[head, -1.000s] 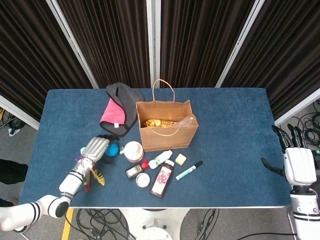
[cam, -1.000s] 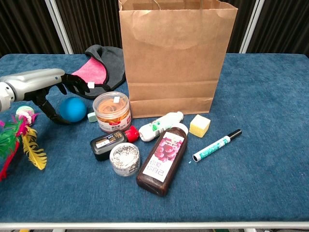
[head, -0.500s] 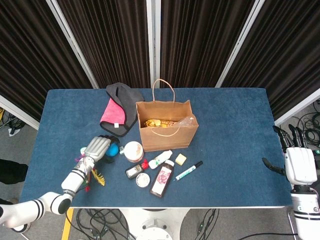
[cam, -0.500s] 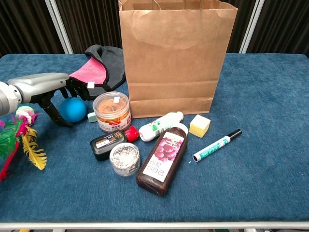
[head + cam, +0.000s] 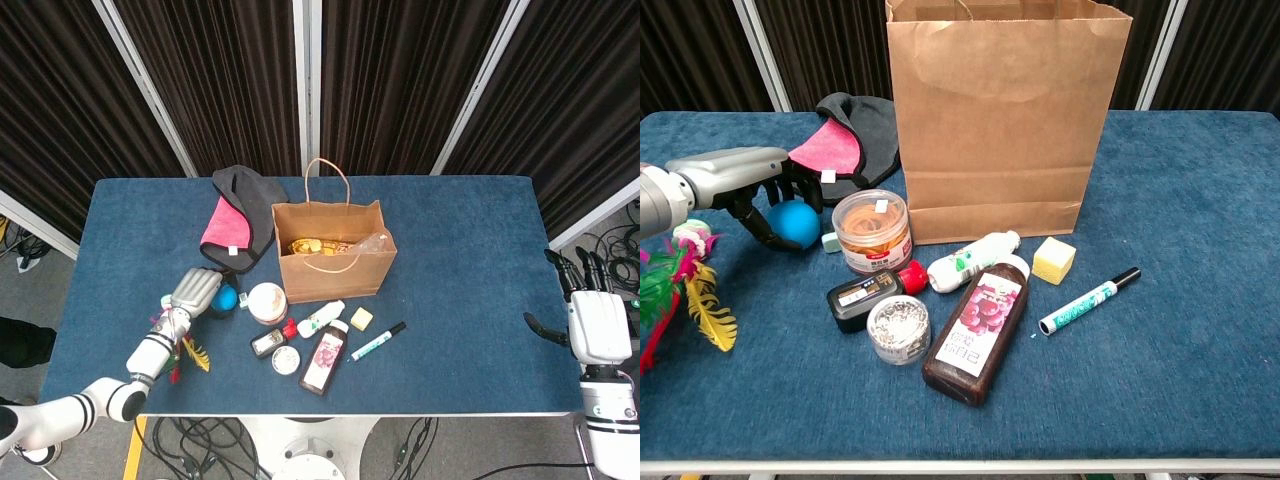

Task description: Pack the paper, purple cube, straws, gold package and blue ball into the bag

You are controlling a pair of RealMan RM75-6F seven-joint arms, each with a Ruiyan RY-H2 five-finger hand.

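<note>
The brown paper bag [image 5: 335, 268] [image 5: 1005, 120] stands upright mid-table. Inside it lie the gold package [image 5: 313, 245] and a clear plastic wrap [image 5: 371, 241]; the rest of its contents are hidden. The blue ball [image 5: 797, 223] [image 5: 227, 298] sits on the table left of the bag. My left hand [image 5: 738, 176] [image 5: 195, 290] reaches over it, dark fingers curled round its top and back, thumb low at its left. My right hand [image 5: 598, 326] hangs off the table's right edge, fingers apart, holding nothing.
Beside the ball stands an orange-filled jar [image 5: 872, 232]. In front of the bag lie a white bottle [image 5: 970, 260], dark bottle [image 5: 978, 325], black box [image 5: 865, 297], clip tin [image 5: 898, 328], yellow cube [image 5: 1053, 260] and marker [image 5: 1090, 300]. A feather toy [image 5: 680, 290] lies left; a grey-pink cloth [image 5: 840, 140] behind.
My left hand's fingers have closed round the blue ball. The right hand has barely shifted.
</note>
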